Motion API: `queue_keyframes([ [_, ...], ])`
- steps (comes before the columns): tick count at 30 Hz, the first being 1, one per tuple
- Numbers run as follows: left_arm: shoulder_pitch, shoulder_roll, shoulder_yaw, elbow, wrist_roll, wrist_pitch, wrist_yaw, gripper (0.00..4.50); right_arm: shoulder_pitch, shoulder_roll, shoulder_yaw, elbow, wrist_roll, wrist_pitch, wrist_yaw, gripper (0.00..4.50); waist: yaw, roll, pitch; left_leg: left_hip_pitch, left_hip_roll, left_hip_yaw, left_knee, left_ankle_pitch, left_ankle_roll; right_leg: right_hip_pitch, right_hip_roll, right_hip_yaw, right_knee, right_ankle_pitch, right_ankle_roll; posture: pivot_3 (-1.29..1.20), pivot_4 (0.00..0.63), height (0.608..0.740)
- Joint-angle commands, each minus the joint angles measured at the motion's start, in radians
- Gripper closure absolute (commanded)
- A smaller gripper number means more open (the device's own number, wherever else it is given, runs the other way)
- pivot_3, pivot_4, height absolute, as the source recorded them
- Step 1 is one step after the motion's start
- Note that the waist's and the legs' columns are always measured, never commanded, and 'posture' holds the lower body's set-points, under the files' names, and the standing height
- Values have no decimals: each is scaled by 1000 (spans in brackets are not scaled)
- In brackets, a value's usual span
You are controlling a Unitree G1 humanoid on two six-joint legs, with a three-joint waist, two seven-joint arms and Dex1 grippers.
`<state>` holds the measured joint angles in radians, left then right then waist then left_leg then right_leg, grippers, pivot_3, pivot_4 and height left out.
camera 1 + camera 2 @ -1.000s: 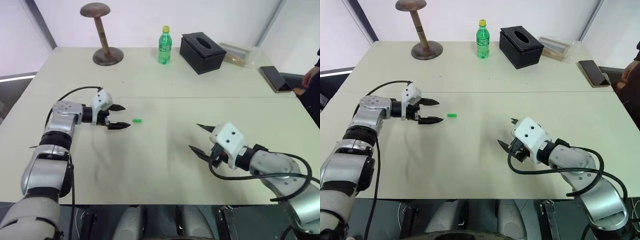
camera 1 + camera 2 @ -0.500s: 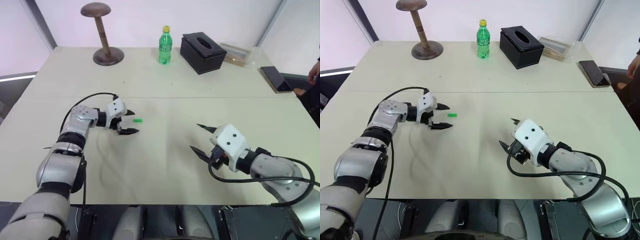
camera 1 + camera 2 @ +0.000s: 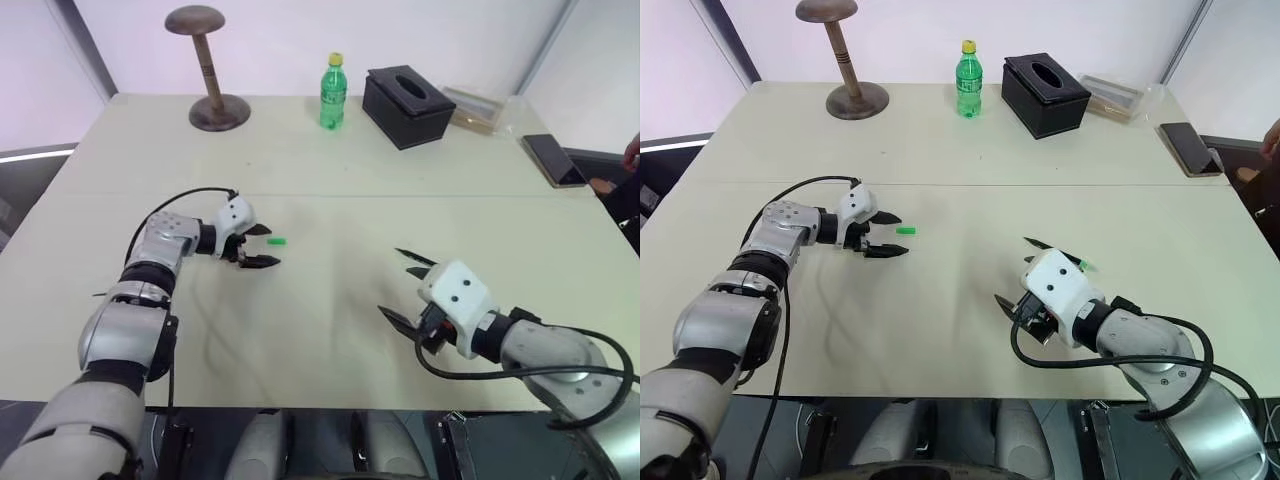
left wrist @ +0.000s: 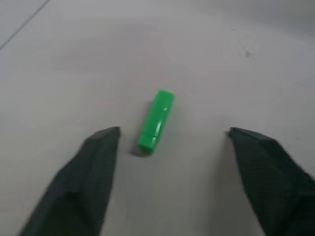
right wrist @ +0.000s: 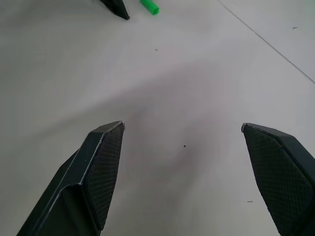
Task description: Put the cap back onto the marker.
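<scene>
Cap (image 4: pixel 156 121): green, flat on the table (image 3: pixel 330 160), left of frame centre.
Left gripper (image 4: pixel 173 132): spread wide, empty; the cap lies just ahead between its fingertips.
Right gripper (image 5: pixel 182 125): spread wide, empty, lower right.

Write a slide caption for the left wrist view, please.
Green cap on the table, just ahead of the open left end effector.
</scene>
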<state>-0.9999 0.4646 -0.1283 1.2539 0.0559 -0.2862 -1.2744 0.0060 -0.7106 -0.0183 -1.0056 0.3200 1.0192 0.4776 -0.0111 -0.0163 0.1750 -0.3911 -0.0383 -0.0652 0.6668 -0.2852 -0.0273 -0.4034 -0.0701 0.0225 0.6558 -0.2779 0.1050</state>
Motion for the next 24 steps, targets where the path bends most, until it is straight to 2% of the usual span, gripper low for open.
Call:
queue_keyframes([
  [1,-10,-4,-10,24,36,24,7,2885,8,-17,-38,-42,15,-9,-8,583,0,0,0,0,0,0,0,0,0,0,0,0,0,0,0,0,150,740],
  [4,-16,-12,-17,35,49,48,10,4309,13,-26,-51,-42,23,-9,-17,583,0,0,0,0,0,0,0,0,0,0,0,0,0,0,0,0,150,740],
  [12,-20,-19,-21,40,69,37,4,4309,42,-46,-61,-42,56,-31,-57,583,0,-1,-2,0,0,0,0,0,0,0,0,0,0,0,0,0,150,740],
  [16,-24,-25,-10,21,63,-35,13,4309,44,-49,-63,-42,62,-32,-72,583,1,-1,-2,0,0,0,0,0,0,0,0,0,0,0,0,0,150,740],
  [24,-42,-46,-5,-116,9,-231,-151,4309,64,-76,-144,50,51,-88,-5,583,1,-2,-1,-1,0,0,0,0,0,0,0,0,0,0,0,0,150,740],
])
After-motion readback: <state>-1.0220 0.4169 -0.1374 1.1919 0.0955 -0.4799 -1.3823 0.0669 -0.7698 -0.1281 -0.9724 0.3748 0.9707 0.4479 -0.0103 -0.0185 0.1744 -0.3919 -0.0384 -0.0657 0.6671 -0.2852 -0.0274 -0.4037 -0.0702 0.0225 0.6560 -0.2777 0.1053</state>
